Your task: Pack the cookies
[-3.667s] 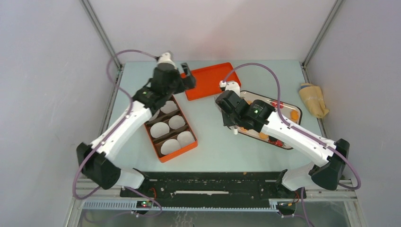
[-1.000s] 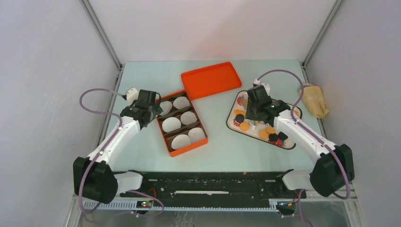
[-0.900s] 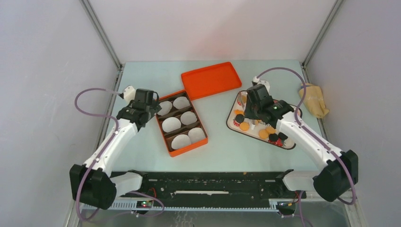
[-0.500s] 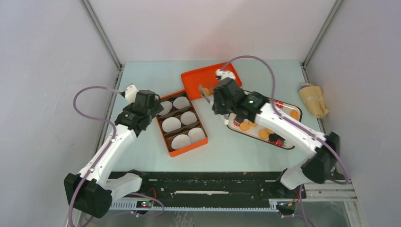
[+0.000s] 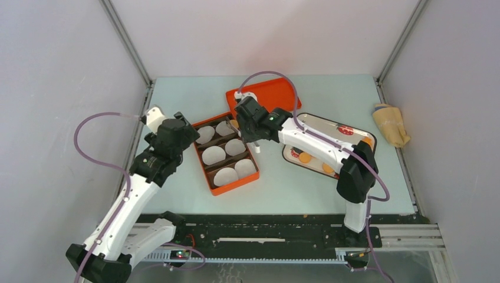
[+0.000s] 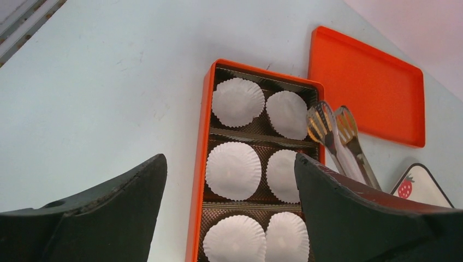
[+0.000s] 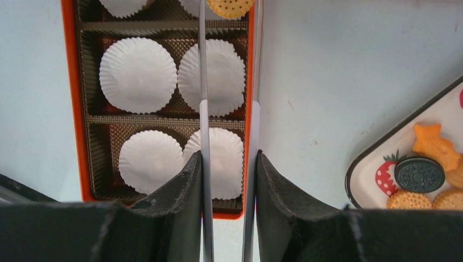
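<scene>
Your left jaws hang wide apart, holding nothing, just left of the box [image 6: 206,136]. Your right jaws are clamped on the tongs [image 7: 203,82], which pinch a cookie [image 7: 230,6] right above the box's right wall. Let go now and it could fall outside, onto the surface [image 7: 327,82]

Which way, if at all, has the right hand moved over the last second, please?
Yes. The right hand has swung left, from over the strawberry tray to the orange box, with a cookie in its tongs.
</scene>
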Robot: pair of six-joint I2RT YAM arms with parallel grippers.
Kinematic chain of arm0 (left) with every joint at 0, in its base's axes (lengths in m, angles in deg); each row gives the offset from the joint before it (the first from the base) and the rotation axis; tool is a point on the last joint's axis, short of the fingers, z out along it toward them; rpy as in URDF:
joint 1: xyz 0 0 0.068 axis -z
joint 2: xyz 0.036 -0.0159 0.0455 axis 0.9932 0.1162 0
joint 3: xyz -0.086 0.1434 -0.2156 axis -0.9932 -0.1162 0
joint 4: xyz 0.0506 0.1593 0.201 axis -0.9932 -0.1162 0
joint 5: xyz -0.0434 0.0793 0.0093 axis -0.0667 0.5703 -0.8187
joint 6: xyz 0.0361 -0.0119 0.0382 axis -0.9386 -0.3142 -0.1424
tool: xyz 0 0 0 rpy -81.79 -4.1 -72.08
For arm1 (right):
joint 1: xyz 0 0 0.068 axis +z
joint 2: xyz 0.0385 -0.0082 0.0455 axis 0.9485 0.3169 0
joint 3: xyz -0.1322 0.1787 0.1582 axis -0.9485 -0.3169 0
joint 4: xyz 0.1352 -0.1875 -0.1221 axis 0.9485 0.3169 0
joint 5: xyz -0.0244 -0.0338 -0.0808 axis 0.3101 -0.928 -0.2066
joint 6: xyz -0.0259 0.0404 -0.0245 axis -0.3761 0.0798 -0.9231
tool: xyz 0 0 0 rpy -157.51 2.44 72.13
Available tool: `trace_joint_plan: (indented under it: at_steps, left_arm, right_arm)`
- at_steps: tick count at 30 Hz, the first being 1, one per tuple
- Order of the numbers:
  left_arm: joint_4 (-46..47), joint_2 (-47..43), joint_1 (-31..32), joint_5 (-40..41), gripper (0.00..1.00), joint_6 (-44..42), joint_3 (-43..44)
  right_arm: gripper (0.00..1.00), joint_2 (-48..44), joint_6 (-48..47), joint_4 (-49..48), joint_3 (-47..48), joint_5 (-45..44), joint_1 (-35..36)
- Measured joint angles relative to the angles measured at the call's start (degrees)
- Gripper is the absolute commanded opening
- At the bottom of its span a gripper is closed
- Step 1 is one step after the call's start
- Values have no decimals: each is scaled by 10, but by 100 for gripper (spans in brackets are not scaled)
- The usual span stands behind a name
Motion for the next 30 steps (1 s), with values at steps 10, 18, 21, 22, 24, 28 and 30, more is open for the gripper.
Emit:
trace_joint_plan:
  at_steps: [10,18,21,22,24,28,30]
  left_arm:
    - [2,13,0,1,92,-4,-1]
    - [9,16,0,1,93,-4,-6]
    - [15,16,0,-1,94,-6,-7]
    - [17,16,0,-2,94,-7,-9]
    - [20,17,0,-5,95,-9,-10]
    - [28,16,0,-8,95,-12,-17]
    - [31,16,0,-9,95,-14,-21]
  right_arm:
    - [10,63,-13,11,91,4,10]
    - [23,82,-13,32,89,10,13]
    - [45,82,-13,33,89,9,13]
    - [50,82,-13,32,89,8,13]
    - [51,82,-14,29,89,6,13]
    - [50,82,-14,22,89,6,13]
    - [50,82,-14,20,89,7,12]
